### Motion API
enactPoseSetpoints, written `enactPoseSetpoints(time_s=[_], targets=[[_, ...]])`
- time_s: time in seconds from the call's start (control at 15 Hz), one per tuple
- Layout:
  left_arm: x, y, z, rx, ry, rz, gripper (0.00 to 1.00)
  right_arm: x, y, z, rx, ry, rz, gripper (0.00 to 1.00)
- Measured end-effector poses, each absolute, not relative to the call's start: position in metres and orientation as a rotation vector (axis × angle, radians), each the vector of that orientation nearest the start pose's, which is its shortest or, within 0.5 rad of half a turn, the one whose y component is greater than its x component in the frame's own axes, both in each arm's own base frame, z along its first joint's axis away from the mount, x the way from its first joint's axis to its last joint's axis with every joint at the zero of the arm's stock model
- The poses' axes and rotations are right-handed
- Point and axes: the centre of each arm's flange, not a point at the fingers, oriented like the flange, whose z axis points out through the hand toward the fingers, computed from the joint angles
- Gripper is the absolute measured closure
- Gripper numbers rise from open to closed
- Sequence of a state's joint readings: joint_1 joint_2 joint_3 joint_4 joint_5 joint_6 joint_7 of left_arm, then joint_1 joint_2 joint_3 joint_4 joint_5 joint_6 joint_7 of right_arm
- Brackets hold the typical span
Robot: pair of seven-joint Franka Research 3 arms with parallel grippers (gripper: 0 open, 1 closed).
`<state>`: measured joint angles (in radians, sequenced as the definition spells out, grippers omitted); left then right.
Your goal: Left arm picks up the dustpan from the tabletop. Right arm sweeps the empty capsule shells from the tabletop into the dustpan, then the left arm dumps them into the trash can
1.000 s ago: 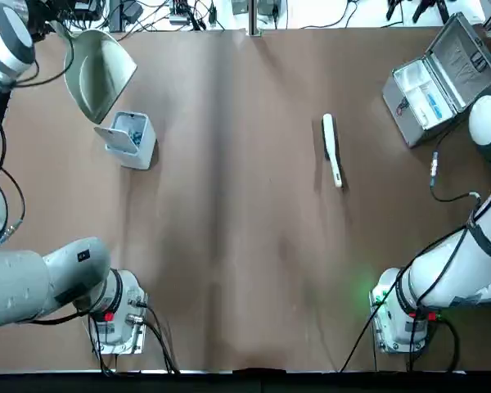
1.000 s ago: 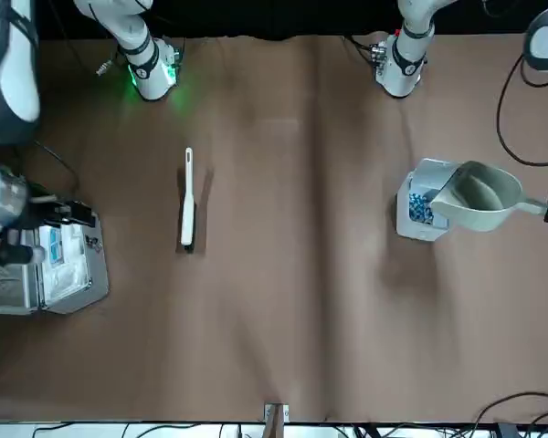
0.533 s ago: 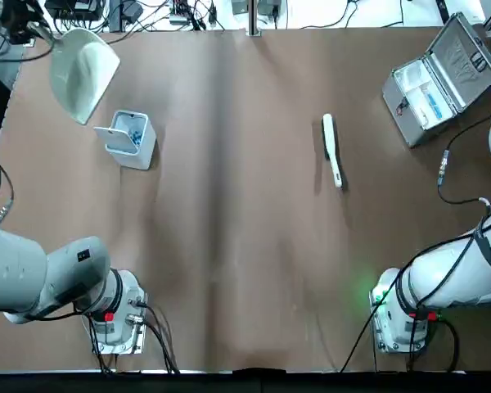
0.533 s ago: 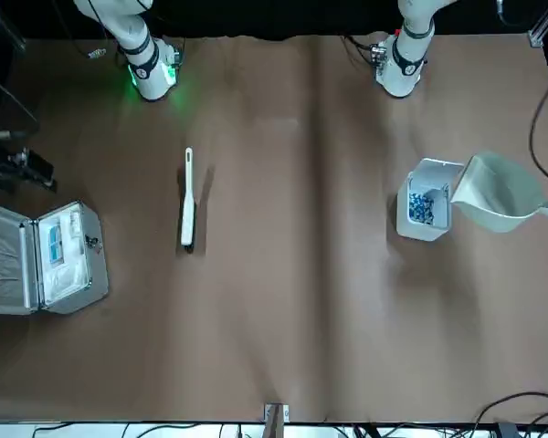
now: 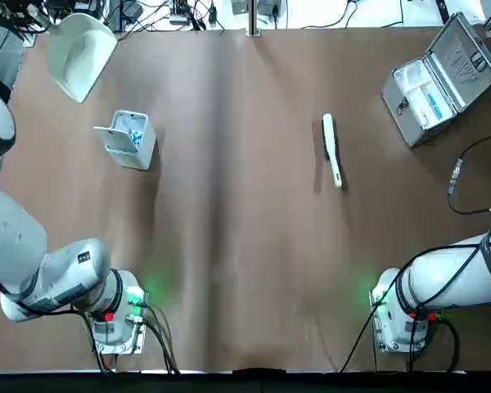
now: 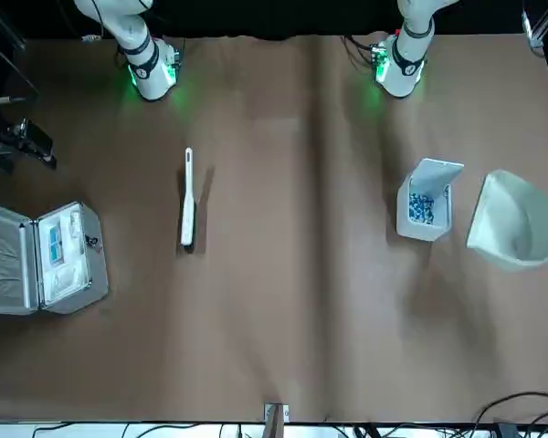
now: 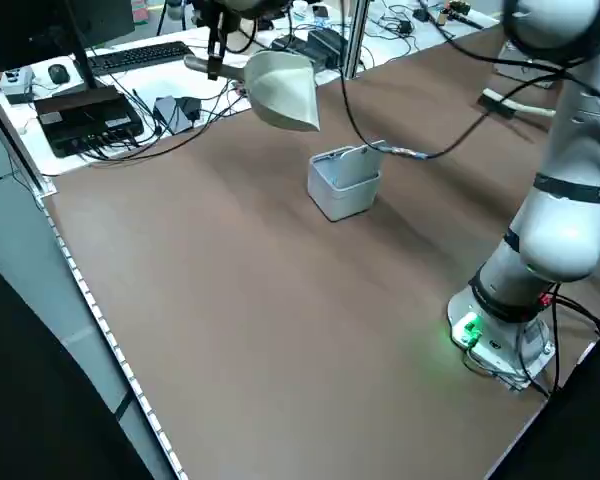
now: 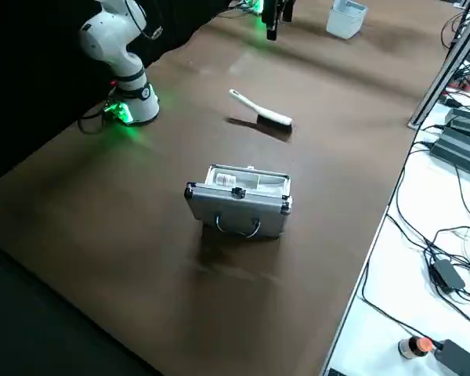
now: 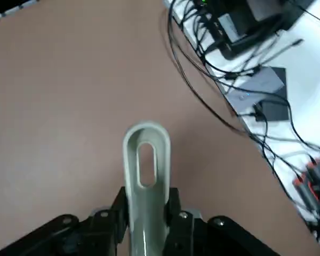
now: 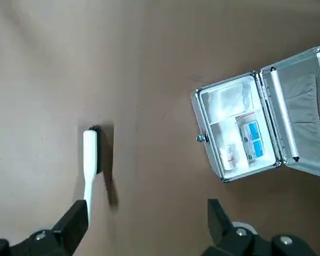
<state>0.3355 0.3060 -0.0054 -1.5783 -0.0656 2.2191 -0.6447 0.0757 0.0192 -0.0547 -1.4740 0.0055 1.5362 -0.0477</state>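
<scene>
My left gripper (image 9: 145, 213) is shut on the handle of the cream-white dustpan (image 5: 80, 53). It holds the pan in the air beyond the trash can, near the table's far left corner. The front view has the dustpan (image 6: 516, 224) to the right of the trash can (image 6: 425, 208). The small white trash can (image 5: 129, 137) stands with its flap open and blue-green bits inside. No empty capsule shells show on the tabletop. My right gripper (image 10: 146, 224) hangs open and empty high over the right side of the table.
A slim white brush (image 5: 332, 150) lies on the table right of centre. An open silver metal case (image 5: 438, 78) sits at the far right. Cables and electronics (image 7: 90, 105) lie on the bench beyond the table's far edge.
The left gripper has carried the dustpan away from above the trash can toward the far left corner. The right arm has lifted higher.
</scene>
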Motion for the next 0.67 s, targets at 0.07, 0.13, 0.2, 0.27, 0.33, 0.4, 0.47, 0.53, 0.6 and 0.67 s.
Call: enactPoseSetpoints(time_s=[0.07,0.13,0.2,0.27,0.33,0.4,0.47,0.53,0.6,0.67], targets=[[0.647,0.220,0.497,-2.813,-1.548,-0.521,0.67,0.557,0.013,0.656,-3.135,-0.108,-0.068,0.01],[0.655,0.224,0.486,-2.783,-1.604,-0.502,0.67,0.557,0.012,0.657,-3.136,-0.108,-0.075,0.01],[0.661,0.233,0.471,-2.737,-1.686,-0.477,0.67,0.557,0.012,0.657,-3.137,-0.106,-0.076,0.01],[0.664,0.256,0.447,-2.640,-1.822,-0.435,0.67,0.557,0.007,0.655,-3.139,-0.093,-0.070,0.01],[0.664,0.268,0.433,-2.593,-1.877,-0.408,0.67,0.557,0.004,0.654,-3.140,-0.085,-0.062,0.01],[0.662,0.279,0.420,-2.551,-1.919,-0.383,0.67,0.556,0.002,0.652,-3.140,-0.079,-0.046,0.01],[0.661,0.288,0.407,-2.508,-1.962,-0.357,0.67,0.554,0.001,0.649,-3.140,-0.076,-0.013,0.01],[0.659,0.296,0.394,-2.464,-2.010,-0.331,0.67,0.552,0.000,0.647,-3.141,-0.075,0.017,0.01],[0.659,0.299,0.386,-2.440,-2.033,-0.314,0.67,0.552,0.000,0.647,-3.141,-0.075,0.022,0.01],[0.658,0.303,0.374,-2.416,-2.057,-0.291,0.67,0.552,0.000,0.647,-3.142,-0.075,0.023,0.01]])
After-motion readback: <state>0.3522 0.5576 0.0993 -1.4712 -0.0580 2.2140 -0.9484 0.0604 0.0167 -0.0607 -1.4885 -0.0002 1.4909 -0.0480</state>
